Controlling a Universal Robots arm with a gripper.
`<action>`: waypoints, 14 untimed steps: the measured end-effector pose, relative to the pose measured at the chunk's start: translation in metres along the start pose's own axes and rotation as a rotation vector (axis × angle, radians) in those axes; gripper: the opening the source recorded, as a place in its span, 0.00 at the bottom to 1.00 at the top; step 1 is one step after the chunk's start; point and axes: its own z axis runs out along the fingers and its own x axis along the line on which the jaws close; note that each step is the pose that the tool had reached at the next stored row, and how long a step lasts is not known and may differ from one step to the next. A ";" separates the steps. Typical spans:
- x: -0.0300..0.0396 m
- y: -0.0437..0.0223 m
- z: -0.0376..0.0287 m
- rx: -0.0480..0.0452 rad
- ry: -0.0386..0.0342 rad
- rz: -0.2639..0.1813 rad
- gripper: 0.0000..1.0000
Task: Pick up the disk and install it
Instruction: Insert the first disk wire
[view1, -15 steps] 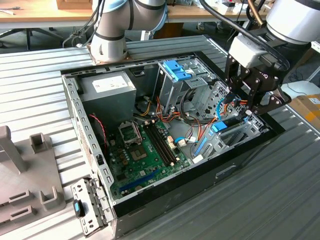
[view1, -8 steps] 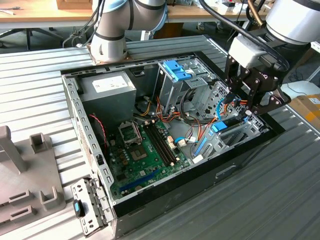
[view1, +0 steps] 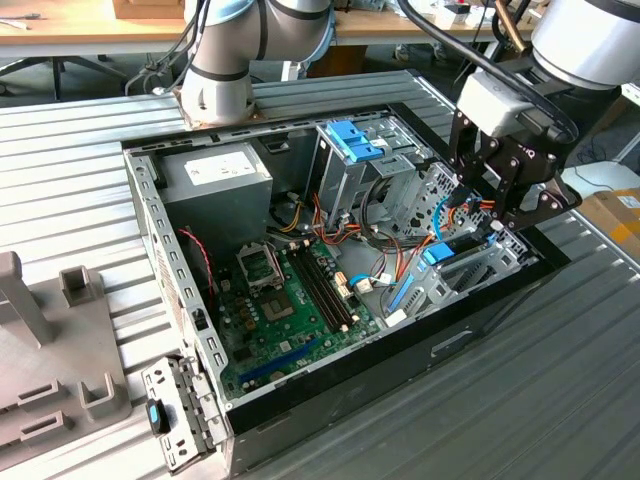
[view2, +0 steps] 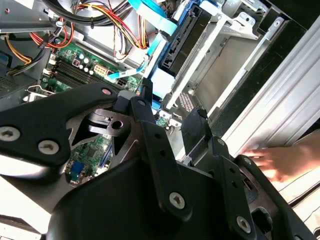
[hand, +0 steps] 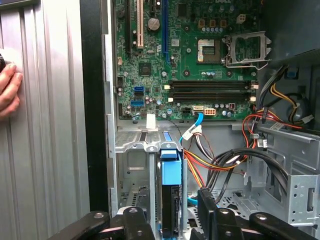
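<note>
The disk (hand: 170, 197), dark with a bright blue carrier, stands on edge in a slot of the metal drive bay (hand: 131, 165) at the case's edge. My gripper (hand: 170, 222) is straight above it and open, one finger (hand: 136, 224) on each side with a small gap to the disk. In the exterior view the gripper (view1: 495, 225) hangs over the bay at the case's right end, just above the disk (view1: 452, 247). In the second wrist view the disk (view2: 184, 42) lies in the bay beyond the black fingers (view2: 150, 130).
The open computer case (view1: 160, 240) holds a green motherboard (view1: 290, 300), a power supply (view1: 215, 175), a tall cage with a blue latch (view1: 350, 140) and loose cables (hand: 220, 162). A person's hand (hand: 7, 87) rests on the ribbed table beside the case. A grey fixture (view1: 50, 340) stands at the exterior view's left.
</note>
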 end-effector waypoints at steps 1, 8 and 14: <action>0.0000 -0.0004 0.0001 0.0000 -0.0001 0.000 0.51; -0.0026 -0.0231 0.0020 -0.0003 -0.0007 -0.009 0.51; -0.0045 -0.0337 0.0031 -0.0015 -0.0037 -0.045 0.51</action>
